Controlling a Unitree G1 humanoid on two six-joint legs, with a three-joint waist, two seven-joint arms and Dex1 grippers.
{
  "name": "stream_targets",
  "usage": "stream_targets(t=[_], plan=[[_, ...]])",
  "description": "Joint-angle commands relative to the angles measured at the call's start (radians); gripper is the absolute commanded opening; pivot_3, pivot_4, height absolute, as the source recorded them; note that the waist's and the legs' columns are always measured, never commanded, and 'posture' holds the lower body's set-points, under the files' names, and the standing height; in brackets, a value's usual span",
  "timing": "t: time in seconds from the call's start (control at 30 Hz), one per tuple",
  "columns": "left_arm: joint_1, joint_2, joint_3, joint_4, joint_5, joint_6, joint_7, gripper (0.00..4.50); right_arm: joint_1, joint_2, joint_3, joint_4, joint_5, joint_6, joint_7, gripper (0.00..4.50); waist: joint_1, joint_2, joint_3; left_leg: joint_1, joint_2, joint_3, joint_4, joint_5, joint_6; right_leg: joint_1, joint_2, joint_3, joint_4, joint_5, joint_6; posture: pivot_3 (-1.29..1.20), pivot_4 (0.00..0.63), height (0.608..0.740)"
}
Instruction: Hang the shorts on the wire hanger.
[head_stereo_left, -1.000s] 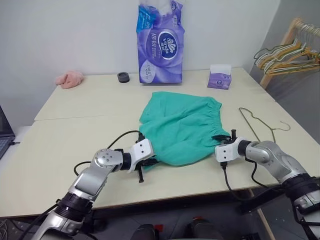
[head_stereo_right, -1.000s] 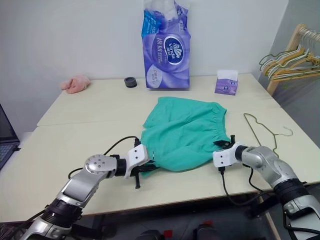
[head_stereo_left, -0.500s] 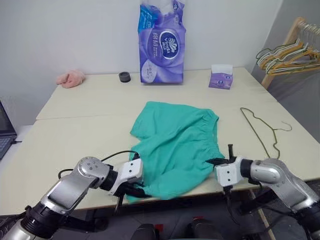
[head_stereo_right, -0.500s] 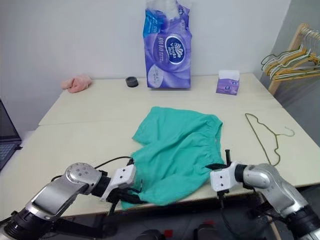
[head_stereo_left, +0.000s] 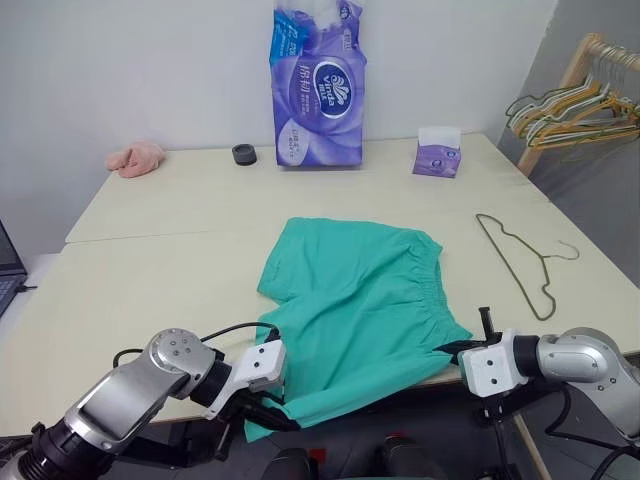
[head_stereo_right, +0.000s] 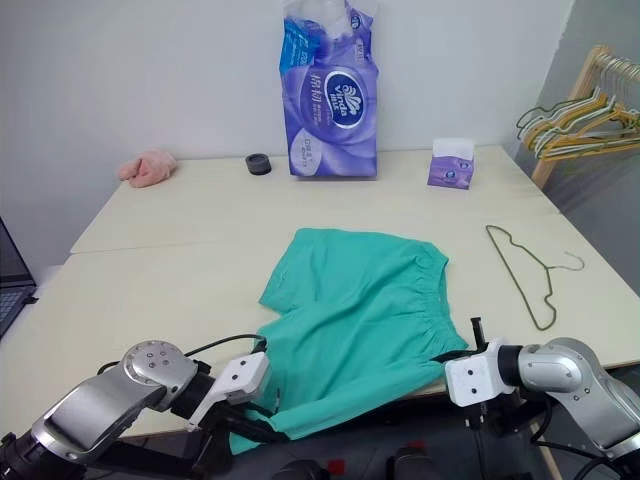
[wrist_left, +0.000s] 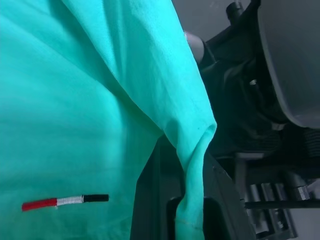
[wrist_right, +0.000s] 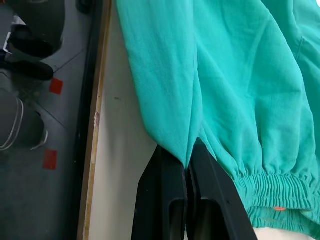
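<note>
Beige table (head_stereo_left: 130, 290) bore shorts (head_stereo_left: 365, 300) at near edge; wire hanger (head_stereo_left: 515, 262) lay right, apart. Left gripper (head_stereo_left: 268, 412) pinched leg hem, right gripper (head_stereo_left: 462, 350) the near side by the waistband. Advice: keep tension even, fabric spread flat.

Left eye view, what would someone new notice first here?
The teal shorts, spread on the table's near edge, with the left gripper and right gripper each shut on a near corner. Next, the wire hanger lying flat to their right, and the tall purple tissue pack standing at the back.
</note>
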Motion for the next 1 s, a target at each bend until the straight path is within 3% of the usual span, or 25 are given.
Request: stream_targets(t=[0.03,0.2,0.23,0.3,0.53,0.67,0.73,0.93,1.0], plan=[[0.012,0.021,0.011,-0.042,-0.035,0.007,-0.015,0.0,-0.014,-0.001,-0.015,-0.04,0.026,0.02,0.027,0.04,0.0,0.0,0.0,0.0,0.0,0.0,0.0,0.0,0.0,0.0,0.0,0.0,0.0,0.0,0.0,-0.09,0.044,0.74],[0.012,0.012,0.001,-0.028,-0.044,0.018,-0.005,0.0,-0.016,-0.006,-0.009,-0.077,0.059,0.078,0.079,0.04,0.001,0.0,0.0,0.0,0.0,0.0,0.0,0.0,0.0,0.0,0.0,0.0,0.0,0.0,0.0,-0.1,0.044,0.74],[0.008,0.007,0.003,-0.022,-0.047,0.027,0.001,0.0,-0.015,-0.009,-0.014,-0.088,0.068,0.09,0.087,0.21,0.001,0.0,0.0,0.0,0.0,0.0,0.0,0.0,0.0,0.0,0.0,0.0,0.0,0.0,0.0,-0.09,0.044,0.74],[-0.001,-0.006,0.009,-0.006,-0.049,0.035,0.012,0.44,-0.015,-0.021,-0.024,-0.106,0.086,0.119,0.112,0.62,0.002,0.0,0.0,0.0,0.0,0.0,0.0,0.0,0.0,0.0,0.0,0.0,0.0,0.0,0.0,-0.1,0.043,0.74],[-0.006,-0.023,0.016,-0.006,-0.073,0.048,0.017,2.47,0.0,-0.11,-0.091,-0.167,0.18,0.238,0.21,3.05,0.002,0.0,0.0,0.0,0.0,0.0,0.0,0.0,0.0,0.0,0.0,0.0,0.0,0.0,0.0,-0.1,0.038,0.74],[-0.014,-0.091,0.077,-0.025,-0.165,0.076,0.058,3.69,0.009,-0.142,-0.215,-0.162,0.278,0.333,0.225,4.41,0.002,0.0,0.0,0.0,0.0,0.0,0.0,0.0,0.0,0.0,0.0,0.0,0.0,0.0,0.0,-0.11,0.039,0.74],[-0.031,-0.143,0.124,-0.038,-0.231,0.094,0.09,4.27,0.004,-0.136,-0.309,-0.143,0.352,0.416,0.212,4.5,0.002,-0.001,0.001,0.0,0.0,0.0,0.0,0.0,0.0,0.0,-0.001,0.0,0.0,0.0,0.001,-0.11,0.04,0.74],[-0.144,-0.275,0.204,-0.022,-0.319,0.15,0.236,4.27,-0.015,-0.001,-0.509,-0.066,0.446,0.649,0.011,4.5,0.003,-0.003,0.001,0.0,0.0,-0.001,0.001,0.0,0.0,0.001,0.0,0.0,0.0,0.001,0.001,-0.11,0.037,0.74],[-0.188,-0.306,0.195,-0.005,-0.261,0.1,0.284,4.27,-0.014,0.072,-0.576,-0.031,0.461,0.73,-0.091,4.5,0.005,-0.003,0.001,-0.001,-0.001,-0.001,0.001,0.0,0.0,0.001,-0.001,0.0,0.0,0.001,0.001,-0.11,0.036,0.74]])
